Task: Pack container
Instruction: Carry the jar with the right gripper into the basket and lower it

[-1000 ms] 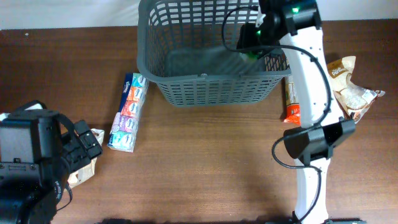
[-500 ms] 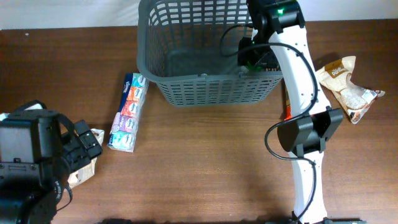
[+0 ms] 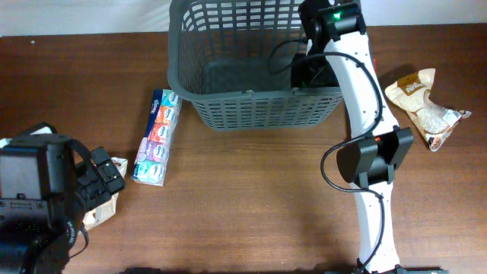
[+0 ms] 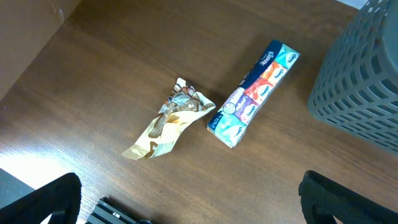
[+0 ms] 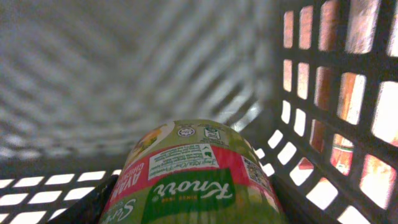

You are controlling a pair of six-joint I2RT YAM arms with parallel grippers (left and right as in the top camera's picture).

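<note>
The container (image 3: pixel 251 95), a large dark grey lattice basket, stands at the back middle of the table. My right gripper (image 3: pixel 307 70) reaches down inside its right end, shut on a green and red Knorr canister (image 5: pixel 193 180). The canister fills the lower part of the right wrist view, with the container's slotted wall (image 5: pixel 323 93) close on the right and a black finger (image 5: pixel 87 202) at its left side. My left gripper (image 4: pixel 193 208) hangs open high over the table at the front left, with nothing between its fingers.
A colourful tissue pack (image 3: pixel 156 137) (image 4: pixel 252 93) lies left of the container. A crumpled gold wrapper (image 4: pixel 168 121) lies beside my left arm (image 3: pixel 38 198). A beige snack bag (image 3: pixel 422 103) sits at the right of the table.
My right arm has swung left and lower into the container's right end with the canister in its grip. The left arm has not moved.
</note>
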